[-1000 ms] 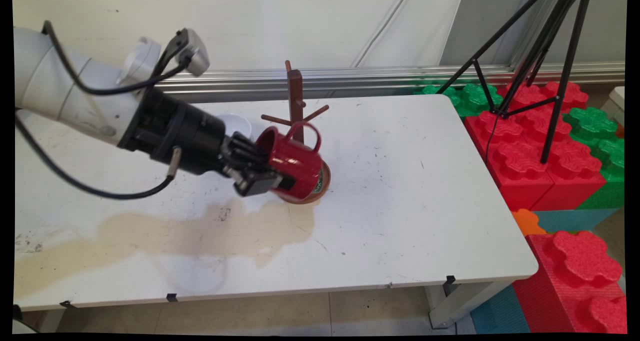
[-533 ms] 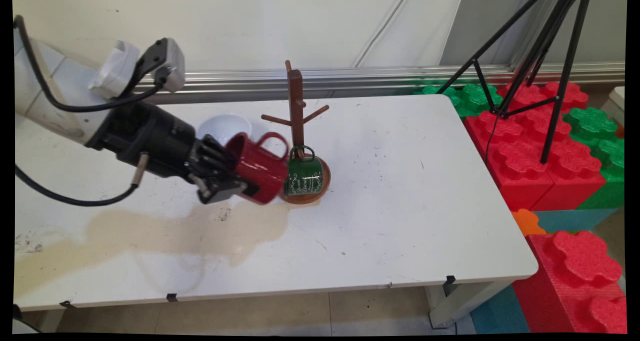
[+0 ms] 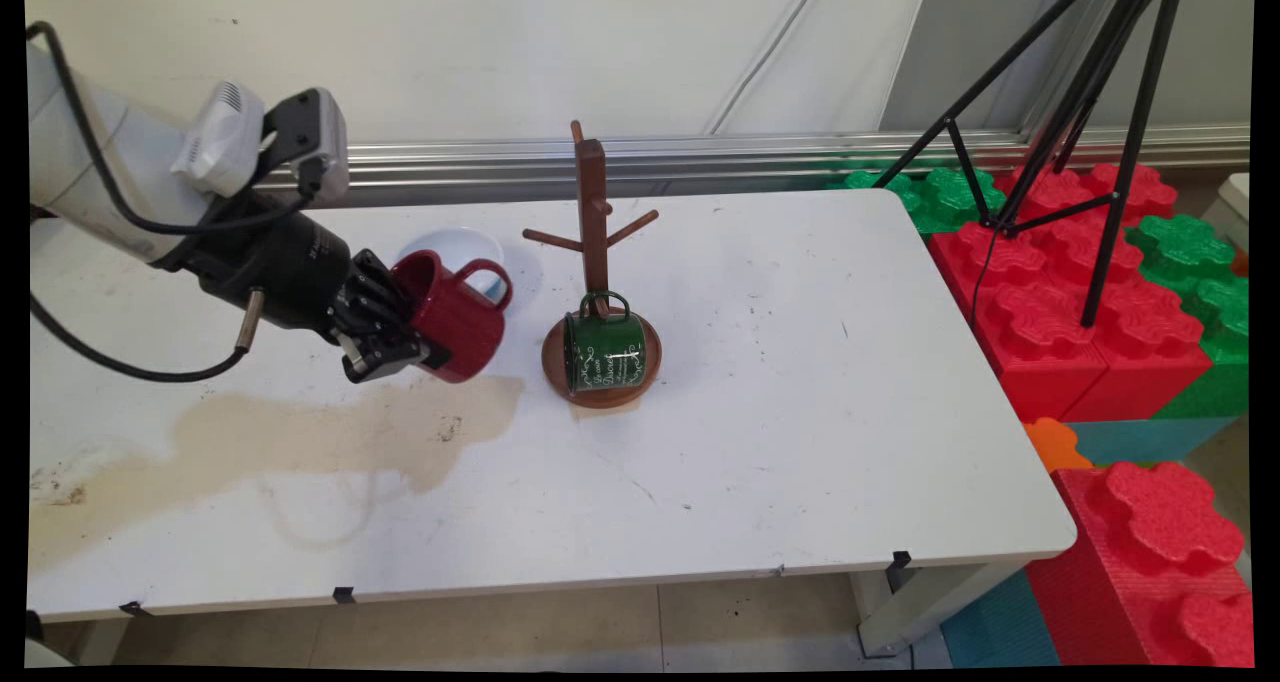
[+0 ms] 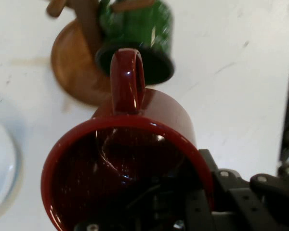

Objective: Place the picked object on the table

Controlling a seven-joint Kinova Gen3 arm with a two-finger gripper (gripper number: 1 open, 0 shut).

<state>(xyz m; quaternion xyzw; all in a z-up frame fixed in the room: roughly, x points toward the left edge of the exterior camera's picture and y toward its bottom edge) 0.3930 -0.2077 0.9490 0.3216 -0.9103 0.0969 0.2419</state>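
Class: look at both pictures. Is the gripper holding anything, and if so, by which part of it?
Yes. The gripper holds the red mug by its rim wall, about a quarter turn round from the handle: one of the jaws inside the mouth, the other outside. The mug is tipped, off the table.

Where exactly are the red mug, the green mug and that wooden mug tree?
red mug [image 3: 460, 320], main view, on its side wall, held in the gripper [image 3: 400, 347].
green mug [image 3: 604, 353], main view, on its lettered side wall.
wooden mug tree [image 3: 592, 202], main view, on the upright post.
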